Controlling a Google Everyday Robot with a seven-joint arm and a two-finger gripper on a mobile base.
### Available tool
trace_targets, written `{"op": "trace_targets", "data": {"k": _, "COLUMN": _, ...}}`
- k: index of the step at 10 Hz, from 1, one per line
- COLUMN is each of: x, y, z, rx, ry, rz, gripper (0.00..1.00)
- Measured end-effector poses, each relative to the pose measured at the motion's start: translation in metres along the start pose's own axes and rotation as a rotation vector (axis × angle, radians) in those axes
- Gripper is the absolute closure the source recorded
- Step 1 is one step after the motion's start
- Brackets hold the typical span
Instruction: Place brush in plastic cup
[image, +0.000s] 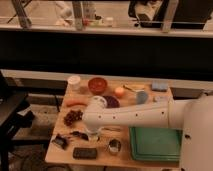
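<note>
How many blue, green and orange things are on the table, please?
Blue: 2, blue cup and sponge.
Green: 1, tray.
Orange: 2, round fruit and carrot.
Total: 5.
The claw hangs under the white arm, over the table's front left, near the brush.

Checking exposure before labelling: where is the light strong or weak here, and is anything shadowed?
Camera view: warm, dim light on the table; bright strip at the top, dark band under it. The white arm catches the light. The gripper, below the arm's end over the table's front left, lies in its shade.
</note>
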Motion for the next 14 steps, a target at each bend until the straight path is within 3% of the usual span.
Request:
{"op": "trace_targets", "data": {"k": 7, "x": 0.006, "y": -0.001, "z": 0.016, "rx": -0.025, "ry": 0.018, "rz": -0.001, "gripper": 0.42}}
{"op": "trace_targets", "data": {"k": 14, "x": 0.006, "y": -0.001, "z": 0.02, "rx": -0.035, "ry": 0.017, "rz": -0.014, "gripper": 0.42}}
